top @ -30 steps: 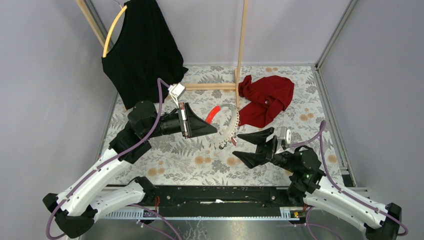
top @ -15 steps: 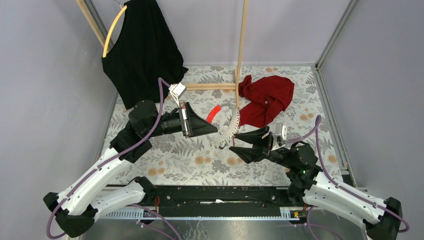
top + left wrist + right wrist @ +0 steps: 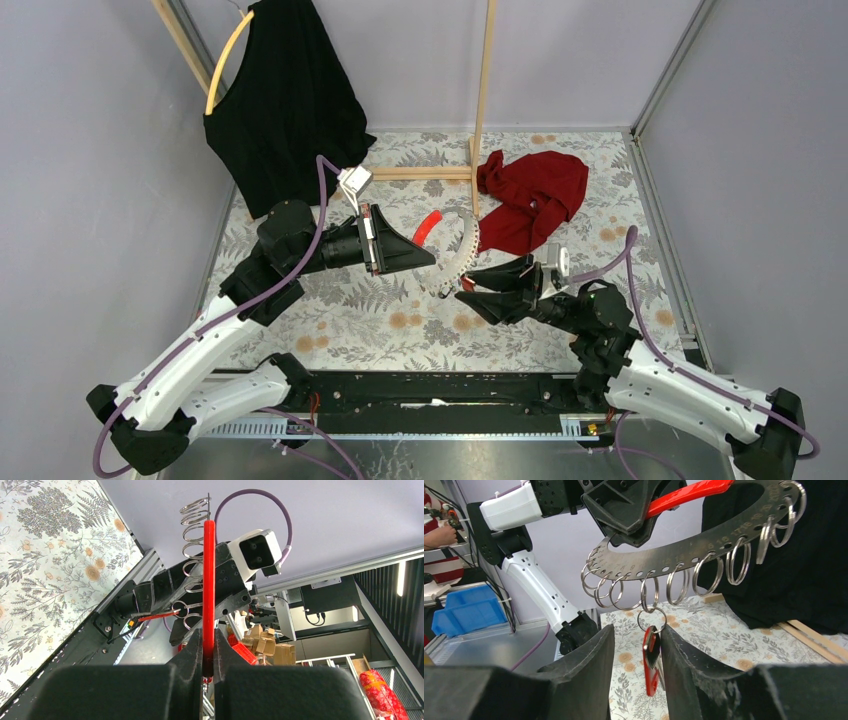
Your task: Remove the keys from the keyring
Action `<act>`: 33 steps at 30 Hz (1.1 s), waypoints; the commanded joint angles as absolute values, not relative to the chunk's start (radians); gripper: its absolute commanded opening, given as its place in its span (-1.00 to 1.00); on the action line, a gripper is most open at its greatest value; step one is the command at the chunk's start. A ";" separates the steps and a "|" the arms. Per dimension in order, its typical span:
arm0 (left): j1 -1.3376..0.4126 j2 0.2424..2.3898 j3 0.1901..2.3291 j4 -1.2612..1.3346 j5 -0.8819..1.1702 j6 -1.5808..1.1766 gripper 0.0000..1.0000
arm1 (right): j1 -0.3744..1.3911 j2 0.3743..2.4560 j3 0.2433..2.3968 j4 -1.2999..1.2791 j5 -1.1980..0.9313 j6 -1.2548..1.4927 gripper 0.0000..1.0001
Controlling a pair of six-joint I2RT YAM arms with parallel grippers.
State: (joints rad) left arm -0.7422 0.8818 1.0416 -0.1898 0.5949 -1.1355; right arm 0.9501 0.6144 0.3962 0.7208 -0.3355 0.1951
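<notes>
The keyring [image 3: 463,247] is a curved grey metal strip with a red section [image 3: 428,226] and several split rings, held above the table. My left gripper [image 3: 432,256] is shut on the red section [image 3: 209,580], as the left wrist view shows. The keys [image 3: 651,660], with a red tag and a black head, hang from one ring below the strip [image 3: 704,542]. My right gripper [image 3: 637,635] is open with the keys between its fingers, close against the right finger. From above, the right gripper [image 3: 465,284] sits at the keyring's lower end.
A red cloth [image 3: 532,198] lies crumpled at the back right. A black garment [image 3: 285,105] hangs on a yellow hanger hoop [image 3: 226,62] at the back left. A wooden rack post [image 3: 485,100] stands behind the keyring. The floral mat [image 3: 400,320] covers the table.
My right gripper has moved left, up to the keyring, so the hanging keys now lie between its open fingers. The left gripper and keyring have stayed put.
</notes>
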 commanded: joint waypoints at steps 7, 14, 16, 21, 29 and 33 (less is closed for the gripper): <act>-0.747 0.875 1.100 -0.136 0.584 -1.150 -1.00 | 1.032 0.646 0.455 0.771 -0.303 0.174 -0.28; -0.747 0.861 1.088 -0.137 0.583 -1.149 -1.00 | 1.072 0.656 0.456 0.767 -0.249 0.174 -0.50; -0.748 0.859 1.086 -0.137 0.587 -1.145 -1.00 | 1.075 0.656 0.456 0.756 -0.232 0.181 -0.61; -0.748 0.850 1.086 -0.143 0.610 -1.101 -1.00 | 1.075 0.634 0.496 0.645 -0.178 0.190 -1.00; -0.748 0.845 1.094 -0.186 0.659 -0.996 -1.00 | 1.075 0.665 0.670 0.263 -0.191 0.219 -1.00; -0.749 0.844 1.100 -0.224 0.655 -0.953 -1.00 | 1.075 0.673 0.717 0.130 -0.242 0.224 -1.00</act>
